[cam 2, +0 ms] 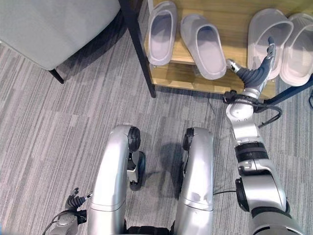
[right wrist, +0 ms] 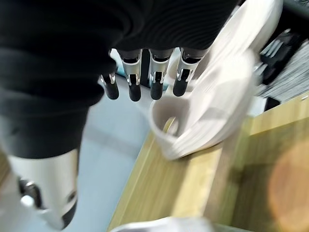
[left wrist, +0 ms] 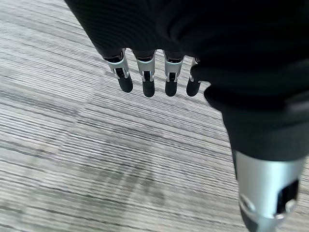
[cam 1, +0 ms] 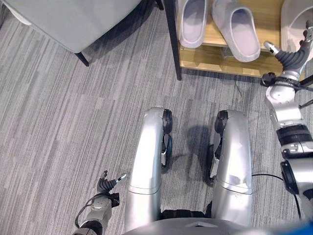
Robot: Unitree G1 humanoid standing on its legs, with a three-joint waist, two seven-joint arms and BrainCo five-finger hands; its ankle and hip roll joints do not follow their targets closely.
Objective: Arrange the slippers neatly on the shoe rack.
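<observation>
Two lavender-grey slippers (cam 2: 161, 34) (cam 2: 205, 46) lie side by side on the wooden shoe rack shelf (cam 2: 186, 73); the right one is angled. Two white slippers (cam 2: 266, 29) (cam 2: 298, 44) rest further right on the same shelf. My right hand (cam 2: 255, 73) is raised at the shelf's front edge, just in front of the nearer white slipper (right wrist: 212, 111). It is open, its fingers (right wrist: 157, 82) straight and close above that slipper, holding nothing. My left hand (cam 1: 108, 185) hangs low beside my left leg, open over the carpet, fingers (left wrist: 147, 77) straight.
A grey upholstered seat (cam 1: 73, 19) on a dark leg (cam 1: 83, 59) stands at the upper left. The rack's black upright post (cam 1: 172, 39) marks its left end. Grey striped carpet (cam 1: 73, 122) covers the floor in front.
</observation>
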